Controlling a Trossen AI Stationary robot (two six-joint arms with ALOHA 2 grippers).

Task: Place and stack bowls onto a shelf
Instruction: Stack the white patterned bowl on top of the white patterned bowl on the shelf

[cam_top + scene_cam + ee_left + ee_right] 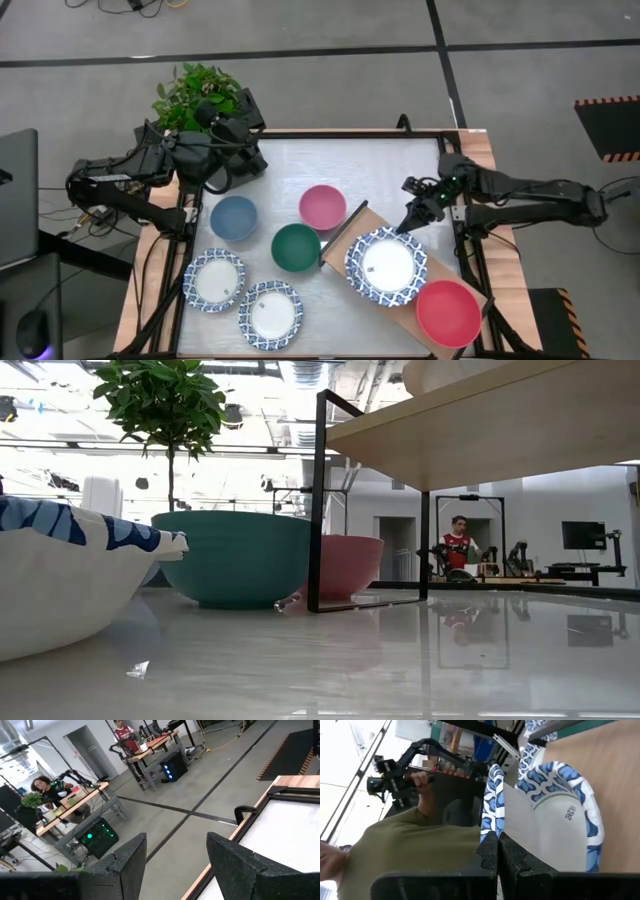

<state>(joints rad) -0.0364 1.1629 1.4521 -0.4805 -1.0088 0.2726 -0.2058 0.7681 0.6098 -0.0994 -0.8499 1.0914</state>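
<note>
The shelf is a light-wood board on black legs, lying aslant at the table's right. On it sit a red bowl and two nested white bowls with blue rims. My right gripper is shut on the upper one; the lower one rests on the board. On the tabletop stand a slate-blue bowl, a pink bowl, a dark green bowl and two more white-and-blue bowls. My left gripper waits open at the far left, holding nothing. My right gripper pinches the upper bowl's blue-patterned rim at its far right side, one finger outside the wall and one inside. The fingers come nearly level from the table's far right. The bowl sits tilted over the lower bowl, its held rim raised.
A potted plant stands at the far left corner beside my left arm. A person in an olive sleeve shows beyond the table in the right wrist view. Bare tabletop lies along the far edge.
</note>
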